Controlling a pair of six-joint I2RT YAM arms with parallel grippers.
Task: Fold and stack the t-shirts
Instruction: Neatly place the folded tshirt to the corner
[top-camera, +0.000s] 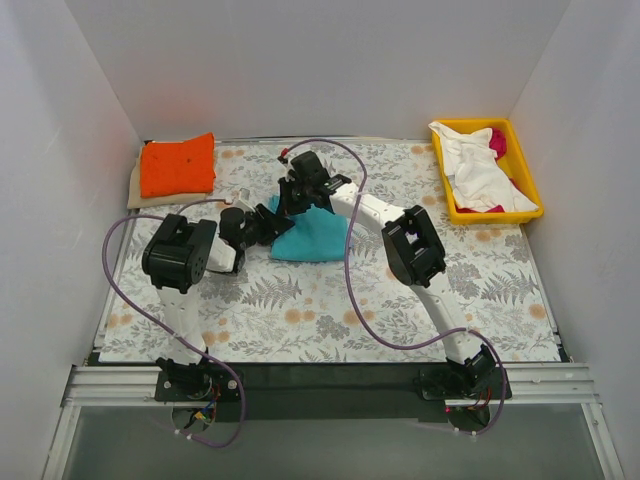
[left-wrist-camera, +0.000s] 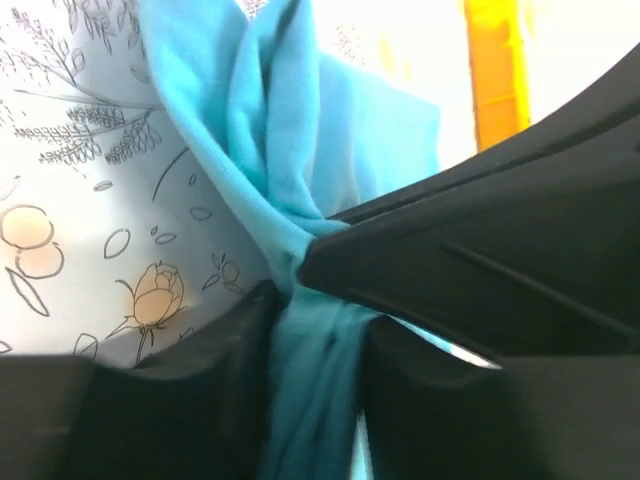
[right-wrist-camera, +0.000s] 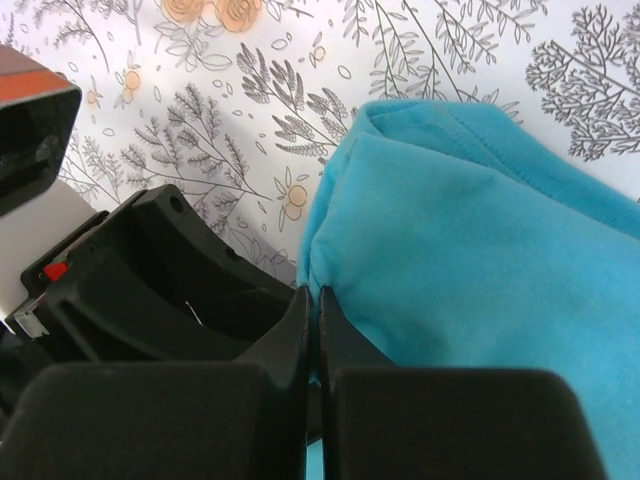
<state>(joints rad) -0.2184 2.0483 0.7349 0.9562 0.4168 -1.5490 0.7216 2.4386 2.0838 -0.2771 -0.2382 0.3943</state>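
The teal-blue t-shirt (top-camera: 312, 240) lies partly folded in the middle of the floral table cloth. My left gripper (top-camera: 262, 224) is closing on a bunched fold at its left edge (left-wrist-camera: 310, 350). My right gripper (top-camera: 290, 192) is shut on the shirt's edge just behind the left gripper; its jaws stand pressed together on a thin pinch of teal cloth (right-wrist-camera: 318, 296). A folded bright orange t-shirt (top-camera: 178, 164) lies at the far left corner. White (top-camera: 478, 168) and magenta (top-camera: 497, 140) t-shirts lie crumpled in the yellow tray.
The yellow plastic tray (top-camera: 527, 172) stands at the far right. The orange shirt rests on a beige pad (top-camera: 135, 190). The floral table cloth (top-camera: 300, 320) covers the table. White walls close in the back and both sides. Purple cables loop over the near part.
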